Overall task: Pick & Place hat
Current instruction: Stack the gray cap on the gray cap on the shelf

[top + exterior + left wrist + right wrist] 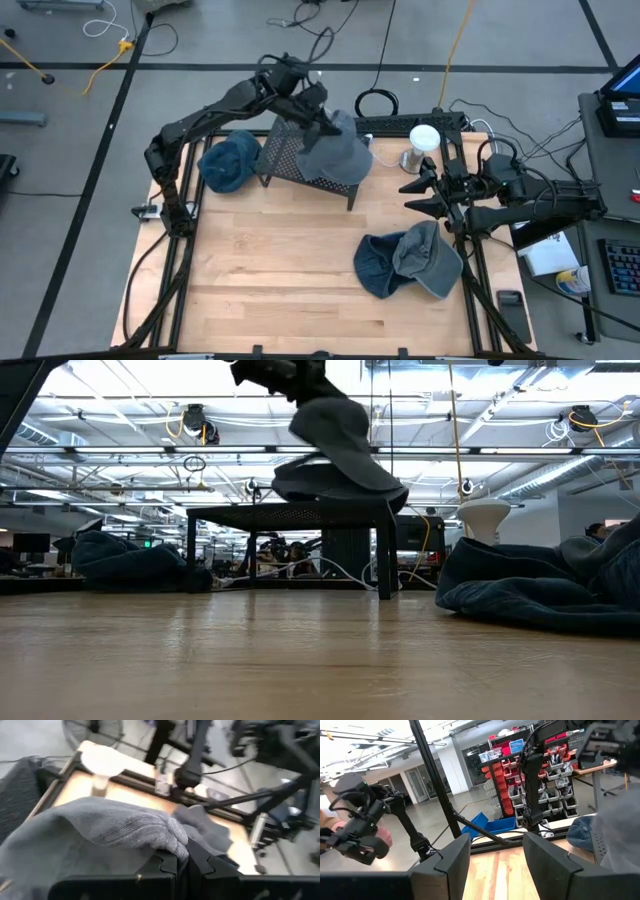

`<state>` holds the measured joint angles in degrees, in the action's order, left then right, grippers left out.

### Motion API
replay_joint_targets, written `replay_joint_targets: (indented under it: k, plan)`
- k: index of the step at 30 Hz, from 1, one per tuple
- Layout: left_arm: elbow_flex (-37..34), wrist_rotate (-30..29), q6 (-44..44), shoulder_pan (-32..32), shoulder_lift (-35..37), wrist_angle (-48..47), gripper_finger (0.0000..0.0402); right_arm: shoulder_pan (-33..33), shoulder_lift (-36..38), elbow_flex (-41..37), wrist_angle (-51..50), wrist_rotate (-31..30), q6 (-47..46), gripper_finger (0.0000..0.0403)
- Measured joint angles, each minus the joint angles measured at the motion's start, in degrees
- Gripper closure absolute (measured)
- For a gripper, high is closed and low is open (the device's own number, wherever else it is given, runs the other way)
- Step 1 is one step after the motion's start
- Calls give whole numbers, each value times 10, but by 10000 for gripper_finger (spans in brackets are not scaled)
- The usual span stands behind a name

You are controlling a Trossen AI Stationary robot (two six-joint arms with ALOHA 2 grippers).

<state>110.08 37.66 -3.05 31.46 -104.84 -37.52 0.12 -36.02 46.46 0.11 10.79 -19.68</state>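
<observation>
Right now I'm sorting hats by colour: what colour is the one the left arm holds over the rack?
Grey knit hat; the high view shows it best.

No lettering, label, brand or number can be read anywhere on the table or in the room behind it; the shelf bins are too blurred for any text.

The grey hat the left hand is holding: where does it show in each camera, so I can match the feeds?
High view: grey hat, upper centre, draped over the black mesh rack.
Low view: upper centre, resting on the rack top.
Left wrist view: fills the left and centre, pinched in the shut left hand.
Right wrist view: blurred grey mass at the right edge, probably the hat.
Shared landmark: the rack.
</observation>
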Motion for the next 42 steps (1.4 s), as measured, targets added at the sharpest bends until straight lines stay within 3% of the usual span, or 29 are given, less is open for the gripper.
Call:
replay_joint_targets:
  k: [22,35,42]
  plan:
    - [0,-218,30,4,-8,-134,398,0,0,0,0,0,15,227]
    - [0,-273,31,-13,-47,-166,398,0,0,0,-2,0,13,227]
    - [0,-277,1,-16,-62,-163,354,0,0,0,-10,0,13,230]
